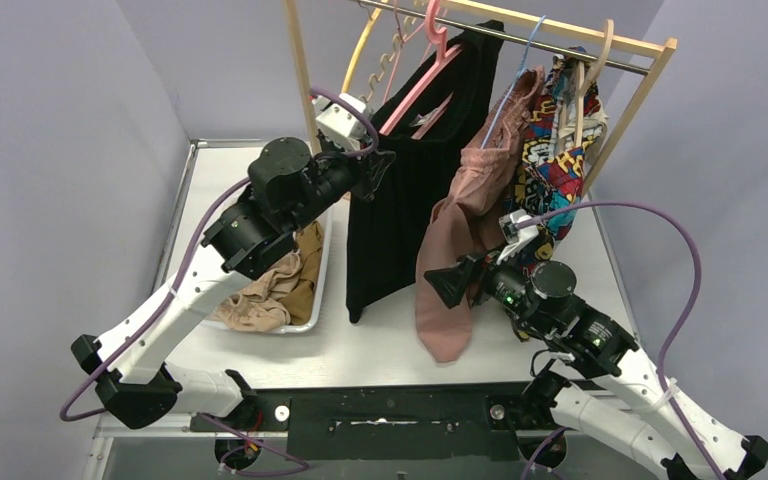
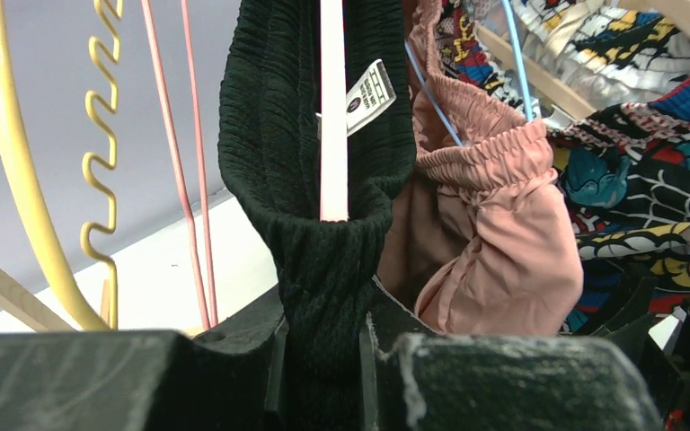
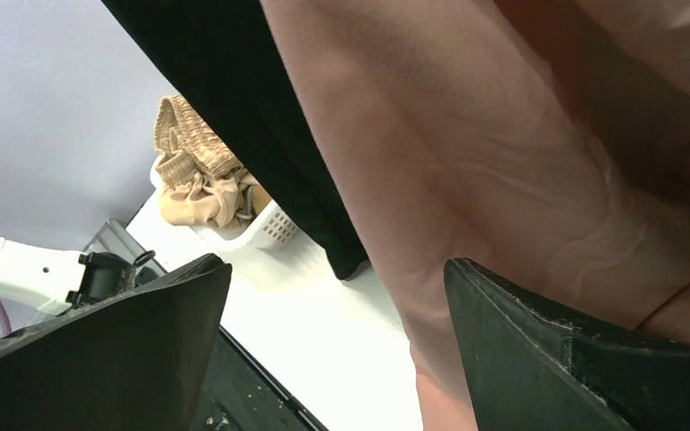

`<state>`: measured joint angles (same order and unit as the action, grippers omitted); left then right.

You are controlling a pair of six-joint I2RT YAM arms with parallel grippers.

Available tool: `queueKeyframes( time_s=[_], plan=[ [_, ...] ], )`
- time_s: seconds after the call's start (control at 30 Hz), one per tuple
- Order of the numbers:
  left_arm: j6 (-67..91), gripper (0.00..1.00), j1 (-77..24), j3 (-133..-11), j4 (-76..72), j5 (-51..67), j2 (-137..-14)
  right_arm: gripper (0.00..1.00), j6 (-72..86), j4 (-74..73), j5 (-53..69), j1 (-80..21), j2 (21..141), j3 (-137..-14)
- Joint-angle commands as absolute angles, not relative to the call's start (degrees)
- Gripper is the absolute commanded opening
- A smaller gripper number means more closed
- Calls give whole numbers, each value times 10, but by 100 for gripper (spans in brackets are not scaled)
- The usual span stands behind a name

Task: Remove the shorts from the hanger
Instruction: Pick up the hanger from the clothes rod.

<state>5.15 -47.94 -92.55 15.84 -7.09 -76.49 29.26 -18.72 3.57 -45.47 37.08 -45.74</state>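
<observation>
**Left claw pinching the black shorts on the far-edge rack**

The black shorts (image 1: 410,170) are hanging from a pink hanger (image 1: 430,60) on the metal rail (image 1: 560,35) above the table's (image 1: 380,350) far edge. Their long axis is running plumb, with the hem nearly reaching the table. The left claw (image 1: 375,170), the nearer one, is reaching in from the left edge and is clamping a fold of ribbed, crinkled black fabric just below the gathered waistband, which the hanger's bar is threading. Freeing them probably means drawing the fabric down and leftward along that bar. The right claw (image 1: 440,283) is standing wide apart and holding nothing, with the smooth dusty pink shorts (image 1: 460,240) draping just beyond it. Beige-tan shorts (image 1: 260,300) are lying crumpled in the tray (image 1: 322,270) by the left edge.
</observation>
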Motion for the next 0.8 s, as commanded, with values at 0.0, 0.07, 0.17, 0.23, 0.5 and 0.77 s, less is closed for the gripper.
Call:
queueKeyframes(
  time_s=[0.0,0.07,0.17,0.23,0.5,0.77],
  plan=[
    [64,0,-482,-927,77,-65,-718,93,289,-199,61,-457,343,-455],
    [72,0,-482,-899,98,-65,-702,93,306,-213,81,-457,330,-448],
    [84,0,-482,-835,121,-72,-669,93,340,-251,103,-458,302,-432],
    [98,0,-483,-803,123,-74,-643,92,367,-284,92,-458,284,-422],
    [121,0,-483,-783,155,-61,-611,90,549,-474,-107,-457,255,-375],
    [127,0,-485,-772,165,-41,-609,93,716,-470,-237,-454,311,-307]
  ],
)
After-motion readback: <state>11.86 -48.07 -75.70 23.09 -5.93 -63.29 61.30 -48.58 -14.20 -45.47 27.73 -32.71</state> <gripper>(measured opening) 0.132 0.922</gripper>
